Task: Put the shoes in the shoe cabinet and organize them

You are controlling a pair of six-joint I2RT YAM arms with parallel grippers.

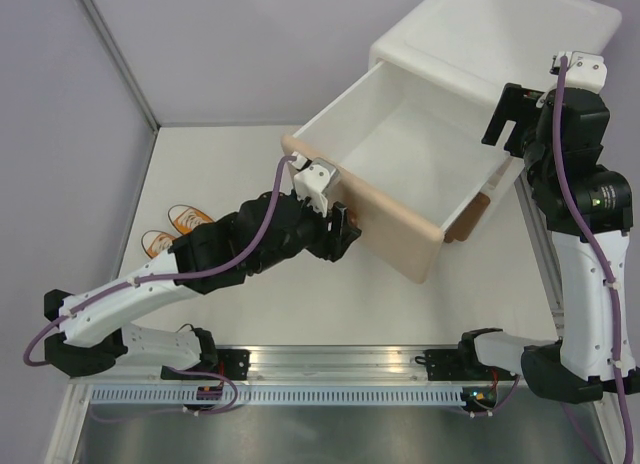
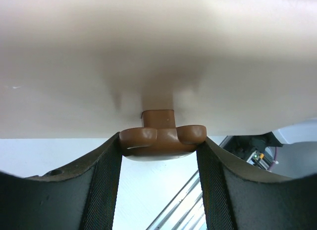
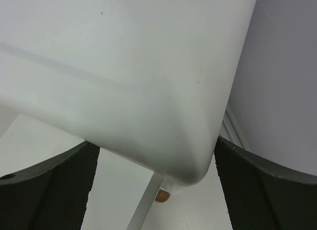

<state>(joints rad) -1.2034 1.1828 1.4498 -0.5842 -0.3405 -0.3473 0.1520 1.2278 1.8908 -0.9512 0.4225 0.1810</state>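
The white shoe cabinet (image 1: 500, 29) stands at the back right, its beige upper drawer (image 1: 362, 200) pulled far out with nothing in it. My left gripper (image 1: 340, 229) is at the drawer's front. In the left wrist view the brown bear-head knob (image 2: 163, 138) sits between both pads, with my left gripper (image 2: 159, 145) shut on it. My right gripper (image 1: 500, 114) is open at the cabinet's right side, and an upper corner of the cabinet (image 3: 124, 66) lies between the wide jaws of my right gripper (image 3: 156, 150). Two orange shoes (image 1: 188, 219) (image 1: 157, 242) lie far left on the table.
The brown lower drawer (image 1: 470, 220) peeks out slightly under the beige one. A cabinet foot (image 3: 162, 195) shows beneath the corner. Grey walls close off the table at the left and back. An aluminium rail (image 1: 340, 362) with both arm bases runs along the near edge.
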